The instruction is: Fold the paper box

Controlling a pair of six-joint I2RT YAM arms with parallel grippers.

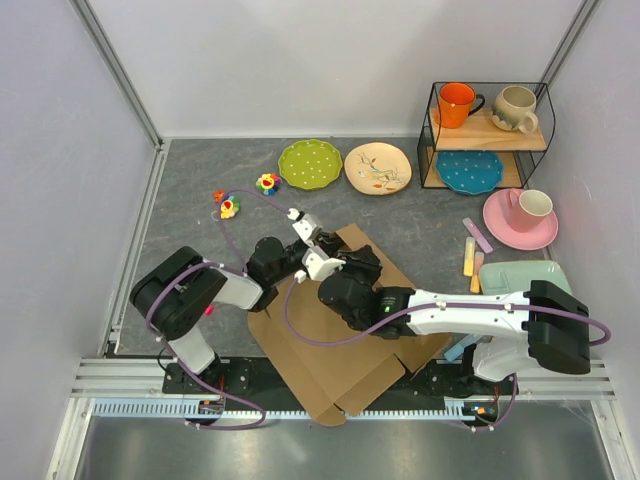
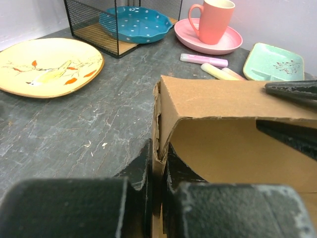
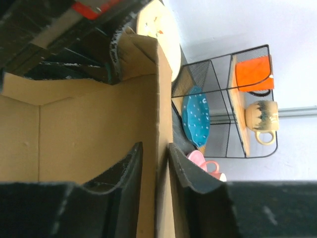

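Closest to the lens, the plain brown corrugated cardboard paper box (image 1: 345, 375) lies at the near edge of the grey slate table (image 1: 200, 180), between the arm bases. Its front flaps are flat and its far part is raised into walls. On the left, the left gripper (image 2: 158, 158) is clenched on the raised corner of a wall, likely pinning it upright so the neighbouring panel can be squared. Further right, the right gripper (image 3: 155, 146) straddles the adjoining wall, one finger inside and one outside. Its jaws are slightly parted with a sliver of gap showing, so it seems to guide rather than clamp. Folding looks partly done.
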